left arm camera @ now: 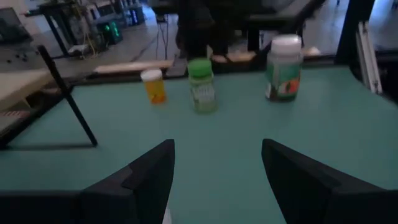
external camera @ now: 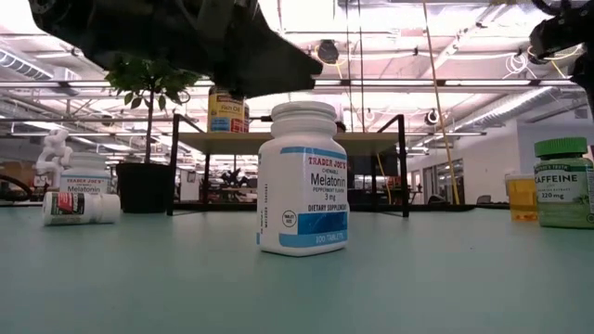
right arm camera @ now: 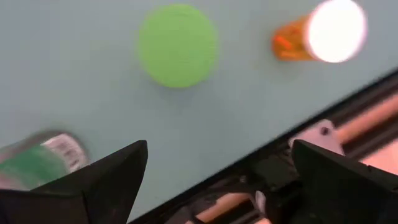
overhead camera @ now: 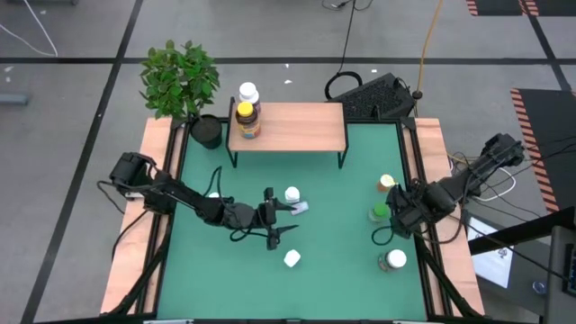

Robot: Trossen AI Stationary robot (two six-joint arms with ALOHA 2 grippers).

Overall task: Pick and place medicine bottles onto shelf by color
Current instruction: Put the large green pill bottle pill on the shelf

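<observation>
So far two bottles (overhead camera: 247,110) sit on the shelf (overhead camera: 297,126); at least seven wait on the table (overhead camera: 333,234). My left gripper (overhead camera: 286,223) hovers mid-table, jaws partly apart, empty. My right gripper (overhead camera: 392,219) is wide above the green-capped bottle (overhead camera: 379,212).

Bright ceiling lights w/ glare, wrist views blurred, soft shadows
</observation>
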